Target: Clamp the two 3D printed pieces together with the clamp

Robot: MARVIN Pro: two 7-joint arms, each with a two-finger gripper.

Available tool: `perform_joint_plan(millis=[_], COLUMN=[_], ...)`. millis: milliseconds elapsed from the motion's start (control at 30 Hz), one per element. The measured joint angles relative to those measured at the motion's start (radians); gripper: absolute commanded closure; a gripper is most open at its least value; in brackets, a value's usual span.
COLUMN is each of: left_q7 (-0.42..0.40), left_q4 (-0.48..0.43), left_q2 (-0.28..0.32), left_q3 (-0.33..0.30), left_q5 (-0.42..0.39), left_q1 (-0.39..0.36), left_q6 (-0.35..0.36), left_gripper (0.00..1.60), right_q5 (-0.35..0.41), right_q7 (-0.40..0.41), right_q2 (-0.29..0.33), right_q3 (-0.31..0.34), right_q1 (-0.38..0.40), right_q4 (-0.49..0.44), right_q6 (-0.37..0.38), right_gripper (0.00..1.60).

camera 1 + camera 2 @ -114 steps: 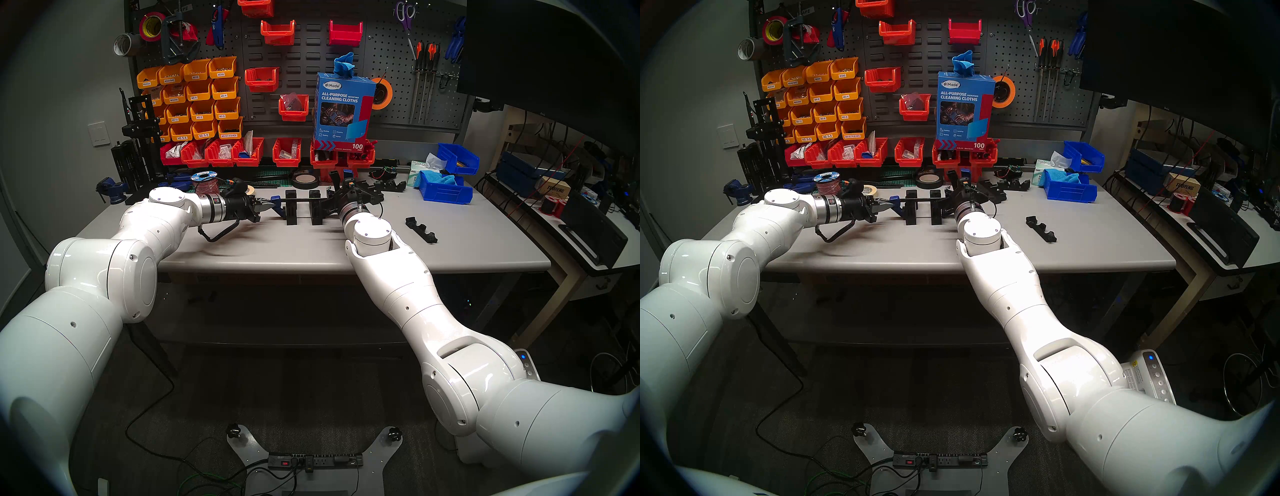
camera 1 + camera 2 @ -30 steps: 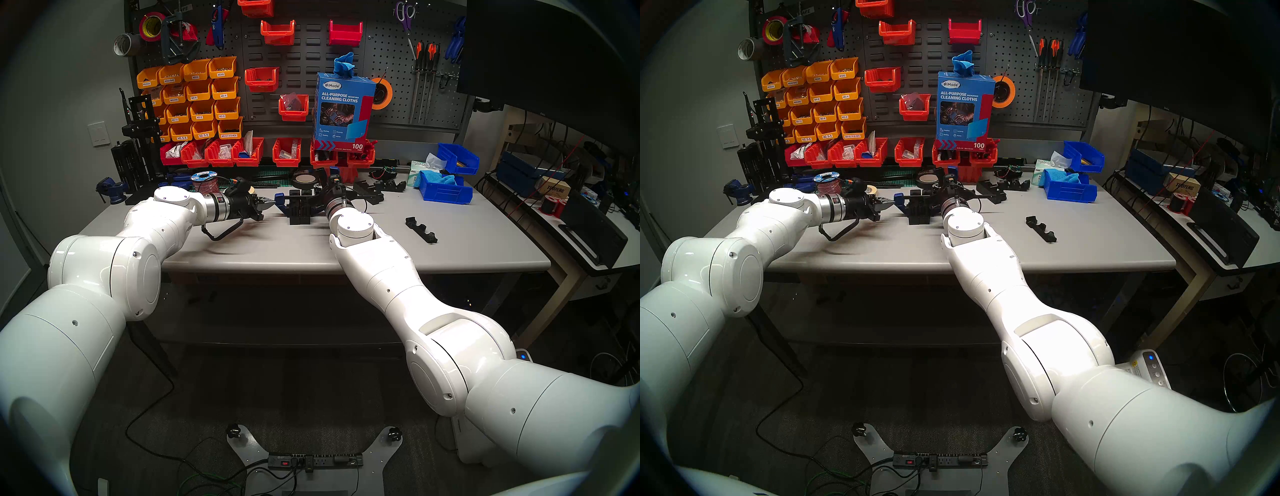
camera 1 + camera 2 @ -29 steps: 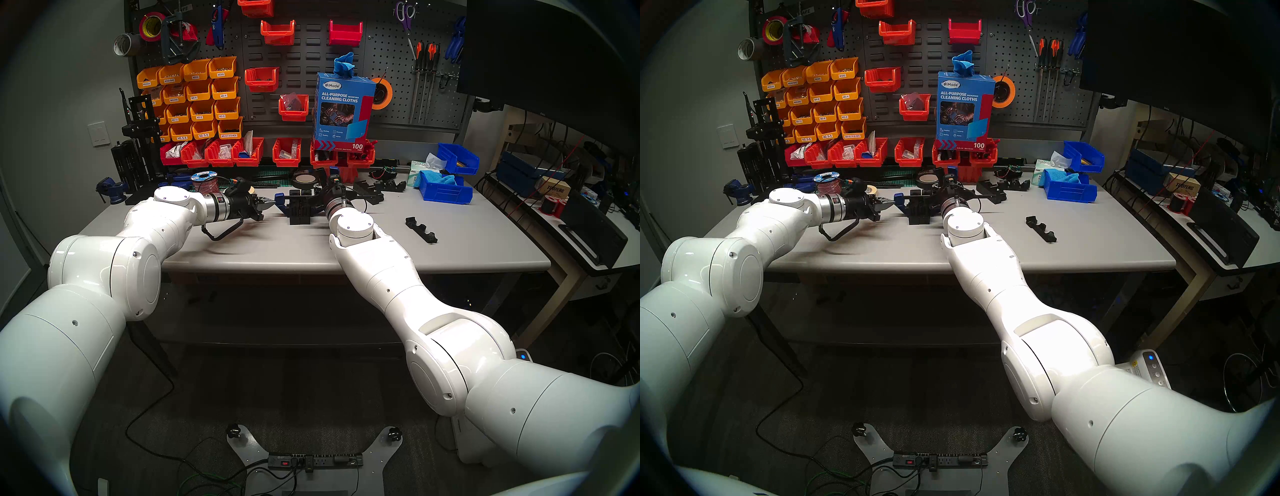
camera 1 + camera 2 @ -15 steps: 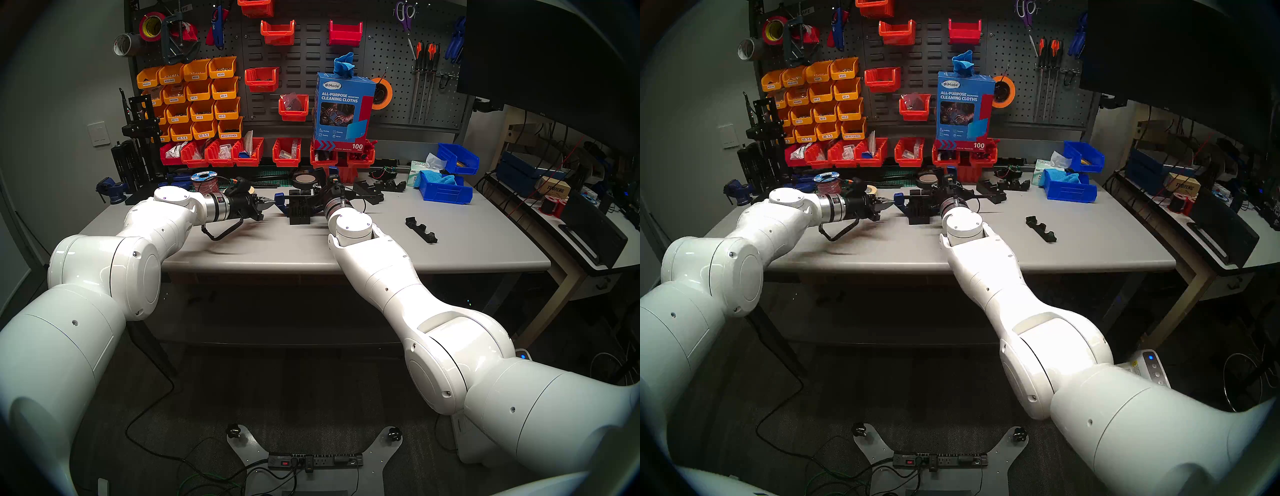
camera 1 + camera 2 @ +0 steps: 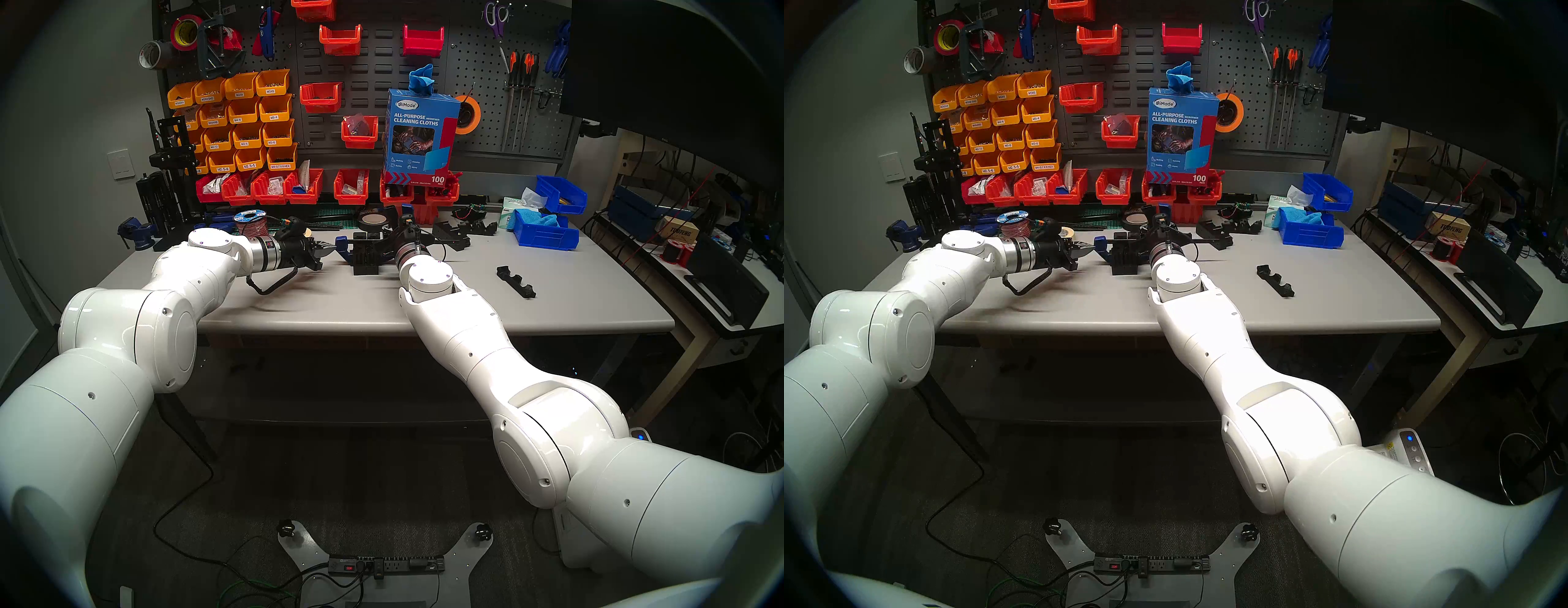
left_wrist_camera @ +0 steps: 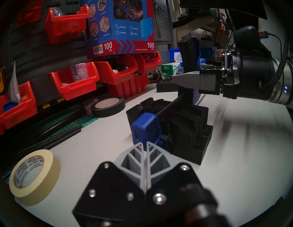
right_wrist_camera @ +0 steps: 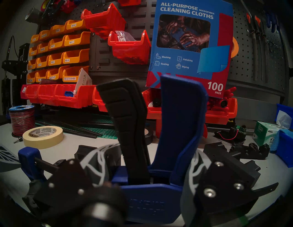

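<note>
The two 3D printed pieces stand pressed side by side on the grey table. They sit between the blue jaws of the clamp, whose thin black bar runs over them. My right gripper is shut on the clamp, squeezing its blue handle and black trigger. My left gripper is shut, its grey fingertips against the clamp's blue end jaw. The right-hand jaw is hidden behind my right gripper.
A beige tape roll and a black tape roll lie behind the clamp. A notched black strip lies to the right, with black angular blocks and blue bins behind it. Red bins line the back.
Some seconds ago the two pieces stood apart on the bar; now they are pushed together. In the last second my right arm edged slightly left, and the left arm held still.
</note>
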Motion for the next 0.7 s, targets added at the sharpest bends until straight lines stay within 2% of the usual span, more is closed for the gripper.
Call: perform_joint_plan(millis=[700], left_q7=[0.006], left_q4=[0.002], left_q2=[0.001], left_q3=[-0.003], left_q5=[0.003], left_q1=[0.000], left_q6=[0.000], left_gripper=[1.60], right_q5=[0.000], right_q7=[-0.012], right_q2=[-0.005], right_q3=[-0.011], right_q1=[0.009], right_q4=[0.020], right_q6=[-0.015], right_gripper=[1.60])
